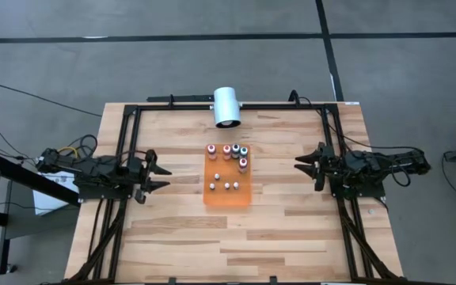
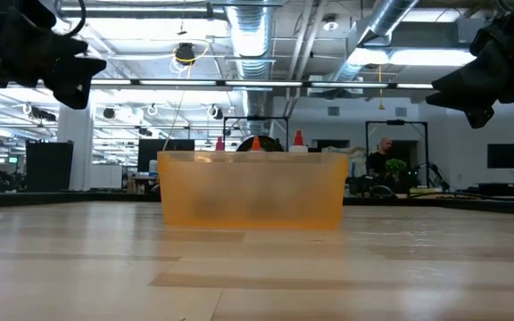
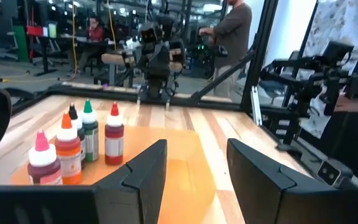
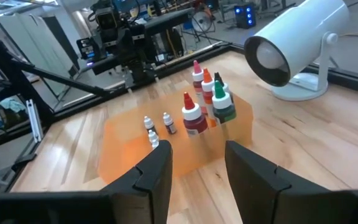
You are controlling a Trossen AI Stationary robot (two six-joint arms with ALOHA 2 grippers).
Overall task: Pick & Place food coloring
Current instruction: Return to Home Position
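Observation:
The food coloring bottles (image 1: 232,150) stand upright in a cluster in the far part of a translucent orange open bin at the table's middle. Their tips are pink, orange, red, green and black (image 3: 89,134) (image 4: 193,115). A few much smaller pale-capped bottles (image 4: 157,127) stand in the bin's near part. My left gripper (image 1: 165,177) (image 3: 194,155) is open, left of the bin, pointing at it. My right gripper (image 1: 299,164) (image 4: 197,155) is open, right of the bin, facing it. Both hang above the table and touch nothing.
A big white cylinder (image 1: 226,105) on a stand lies at the far edge, behind the bin. A black frame (image 1: 133,111) runs along the table's far, left and right sides. Bare wood lies on the bin's near side. People (image 3: 232,31) are in the room beyond.

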